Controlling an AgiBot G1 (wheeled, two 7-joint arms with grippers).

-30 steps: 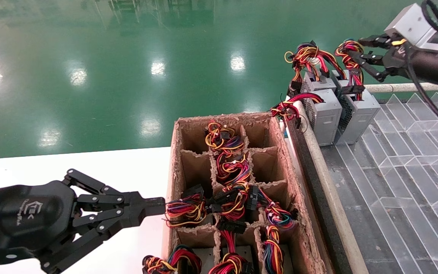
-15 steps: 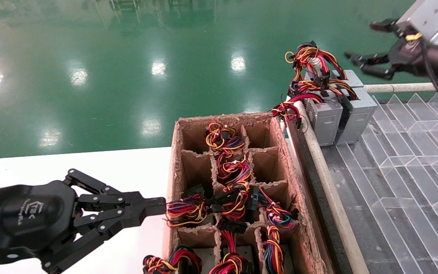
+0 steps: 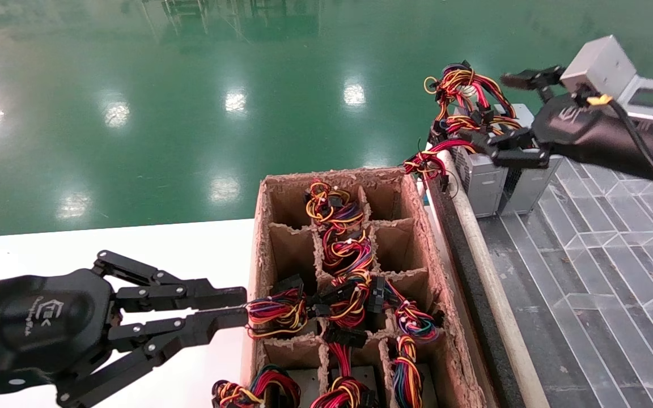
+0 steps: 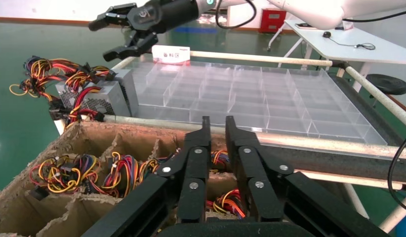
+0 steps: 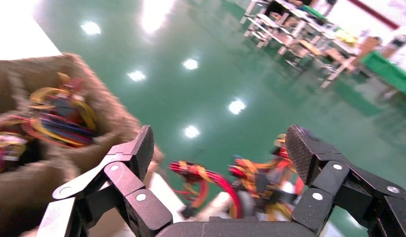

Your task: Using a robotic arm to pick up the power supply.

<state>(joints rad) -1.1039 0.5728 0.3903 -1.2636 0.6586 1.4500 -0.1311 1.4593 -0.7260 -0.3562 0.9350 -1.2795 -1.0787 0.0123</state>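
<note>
Green glossy floor behind, right gripper point(image 3: 507, 110) spread wide above power supply point(image 3: 488, 175) wires, left gripper point(image 3: 240, 306) slightly parted beside cardboard divider box point(image 3: 264, 238).

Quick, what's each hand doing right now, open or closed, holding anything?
Left hand: slightly open, empty, beside the cardboard box.
Right hand: wide open, empty, above the power supplies on the tray.
</note>
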